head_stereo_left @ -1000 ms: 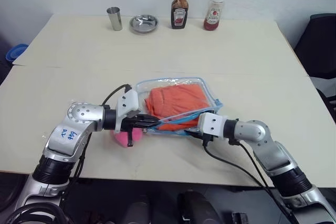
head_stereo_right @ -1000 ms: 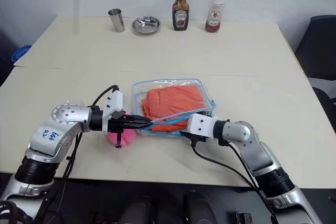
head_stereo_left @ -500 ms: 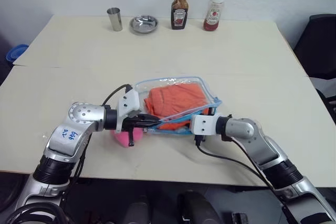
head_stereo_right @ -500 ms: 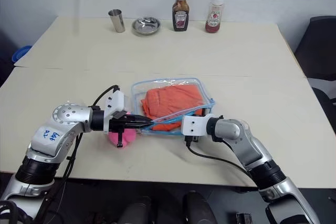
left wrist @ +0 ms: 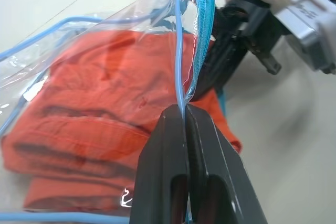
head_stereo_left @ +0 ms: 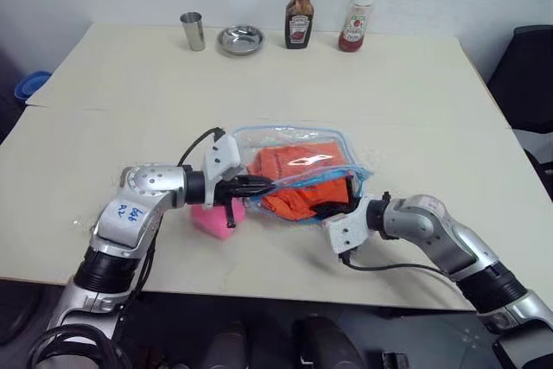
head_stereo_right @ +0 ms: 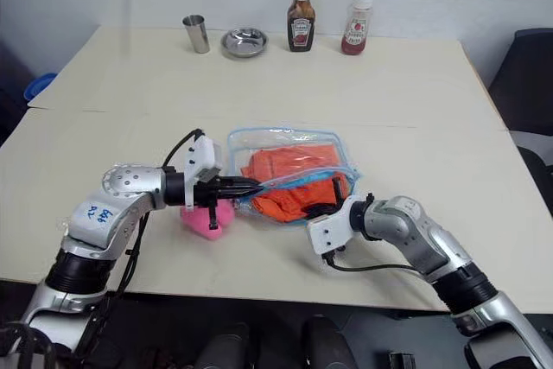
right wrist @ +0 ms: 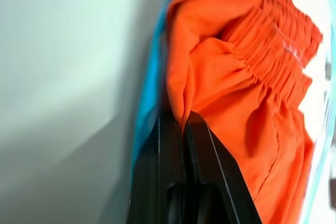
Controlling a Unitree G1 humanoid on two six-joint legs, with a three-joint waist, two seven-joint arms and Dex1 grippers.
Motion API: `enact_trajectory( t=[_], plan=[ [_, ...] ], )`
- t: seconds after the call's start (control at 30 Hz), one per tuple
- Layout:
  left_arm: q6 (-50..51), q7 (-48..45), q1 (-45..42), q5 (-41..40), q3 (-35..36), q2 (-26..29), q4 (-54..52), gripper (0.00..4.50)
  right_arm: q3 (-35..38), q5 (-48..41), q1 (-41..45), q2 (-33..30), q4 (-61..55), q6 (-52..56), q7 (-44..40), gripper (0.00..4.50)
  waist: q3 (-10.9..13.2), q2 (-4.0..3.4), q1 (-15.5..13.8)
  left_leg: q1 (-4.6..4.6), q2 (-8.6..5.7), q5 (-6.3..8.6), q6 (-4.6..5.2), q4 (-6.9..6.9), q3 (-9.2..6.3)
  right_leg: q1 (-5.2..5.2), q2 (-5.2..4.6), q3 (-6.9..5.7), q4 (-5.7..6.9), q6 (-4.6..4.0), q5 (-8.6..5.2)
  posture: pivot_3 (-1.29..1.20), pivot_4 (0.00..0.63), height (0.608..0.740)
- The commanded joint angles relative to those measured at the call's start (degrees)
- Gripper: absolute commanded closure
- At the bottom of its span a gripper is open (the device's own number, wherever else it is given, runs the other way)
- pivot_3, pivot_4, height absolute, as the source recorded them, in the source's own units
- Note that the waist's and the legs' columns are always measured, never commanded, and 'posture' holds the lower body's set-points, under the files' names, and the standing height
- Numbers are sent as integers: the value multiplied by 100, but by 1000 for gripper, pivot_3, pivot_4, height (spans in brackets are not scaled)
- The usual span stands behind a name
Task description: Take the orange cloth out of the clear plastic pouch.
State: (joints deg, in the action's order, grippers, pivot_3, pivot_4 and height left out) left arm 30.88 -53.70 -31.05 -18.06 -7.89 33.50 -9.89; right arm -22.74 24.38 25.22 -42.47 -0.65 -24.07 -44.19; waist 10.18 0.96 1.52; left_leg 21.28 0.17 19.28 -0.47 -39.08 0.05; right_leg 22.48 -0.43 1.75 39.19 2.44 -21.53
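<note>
The clear plastic pouch (head_stereo_left: 298, 137) lies on the table in front of me with its blue-trimmed mouth lifted. My left gripper (head_stereo_left: 263, 184) is shut on the upper blue edge trim (left wrist: 184, 51) and holds the mouth up. The orange cloth (head_stereo_left: 298, 186) sits folded inside, and part of it bulges out at the near opening. My right gripper (head_stereo_left: 333, 210) reaches into the mouth from the near right and is shut on a fold of the orange cloth (right wrist: 231, 66). The pink pom-pom (head_stereo_left: 212, 218) rests on the table under my left wrist.
At the table's far edge stand a steel cup (head_stereo_left: 192, 30), a steel bowl (head_stereo_left: 241, 38), a brown sauce bottle (head_stereo_left: 299, 8) and a ketchup bottle (head_stereo_left: 352, 20). A black chair (head_stereo_left: 523, 75) is off to the right, and a blue object (head_stereo_left: 26, 85) lies beyond the left edge.
My right gripper rolled, slid into the pouch mouth and closed on the cloth. The left gripper kept its pinch and drew the trim up a little, so the mouth gapes wider.
</note>
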Motion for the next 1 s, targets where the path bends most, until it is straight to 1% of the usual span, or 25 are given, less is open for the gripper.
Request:
enact_trajectory(
  t=[0.03,0.13,0.2,0.27,0.33,0.43,0.53,0.6,0.7,0.87,0.93,1.0],
  plan=[
    [-274,138,-92,263,-84,-23,171,4500,-59,80,-218,-255,-327,-551,-100,4451,0,0,-5,0,0,0,0,0,0,0,0,0,0,0,0,0,150,740],
    [-400,157,-145,393,-157,-70,344,4500,142,-89,-396,-552,-570,-815,-166,4451,0,0,-11,2,0,0,0,0,-1,0,0,-1,-2,0,0,0,150,740],
    [-670,177,-178,651,-277,-39,520,4500,297,-362,-598,-861,-728,-1037,-270,4451,0,0,-17,2,0,0,0,0,0,0,-1,1,-3,0,0,0,150,740],
    [-806,303,-236,857,-311,-53,775,4500,416,-853,-863,-1395,-938,-1551,-486,4451,1,-1,-28,2,-1,0,0,0,0,0,0,0,-3,0,0,0,150,740],
    [-874,376,-281,959,-301,-70,956,4500,535,-1083,-1067,-1822,-1066,-1931,-601,4451,2,-2,-38,2,-1,0,1,0,1,0,0,1,-5,0,0,0,150,740],
    [-1013,475,-363,1102,-256,-62,1233,4500,898,-1331,-1534,-2600,-895,-2457,-663,4451,2,-2,-28,1,-1,0,1,0,3,-3,0,2,-5,0,0,0,150,740],
    [-1085,496,-400,1151,-222,-53,1350,4500,1166,-1412,-1824,-2934,-626,-2644,-607,4451,2,-1,20,-5,3,0,1,1,7,-4,5,6,-2,0,0,0,150,740],
    [-1103,541,-411,1201,-179,-19,1411,4500,1435,-1346,-2067,-3170,-115,-2828,-506,4451,2,-1,18,-9,5,0,1,2,14,-4,9,12,2,0,0,0,150,740],
    [-1122,536,-412,1221,-127,14,1458,4500,1700,-1341,-2238,-3296,410,-2914,-385,4451,2,-1,3,-9,5,0,1,1,19,-3,6,16,2,0,0,0,150,740],
    [-1166,83,-166,1065,-91,348,1162,4500,2135,-1207,-2057,-3378,1991,-2900,-11,4451,2,-1,20,-11,6,0,1,1,23,-2,7,19,4,0,0,0,150,740],
    [-1134,-182,-30,924,-70,497,965,4500,2326,-1576,-2001,-3262,2370,-2612,13,4451,2,-2,25,-14,7,0,1,3,27,-1,8,23,6,0,0,0,150,740],
    [-1110,-480,156,746,-69,645,662,4500,2473,-2012,-2007,-3077,2354,-2154,-81,4451,2,-2,39,-15,9,-1,1,3,29,-1,9,25,8,0,0,0,150,740]
  ],
)
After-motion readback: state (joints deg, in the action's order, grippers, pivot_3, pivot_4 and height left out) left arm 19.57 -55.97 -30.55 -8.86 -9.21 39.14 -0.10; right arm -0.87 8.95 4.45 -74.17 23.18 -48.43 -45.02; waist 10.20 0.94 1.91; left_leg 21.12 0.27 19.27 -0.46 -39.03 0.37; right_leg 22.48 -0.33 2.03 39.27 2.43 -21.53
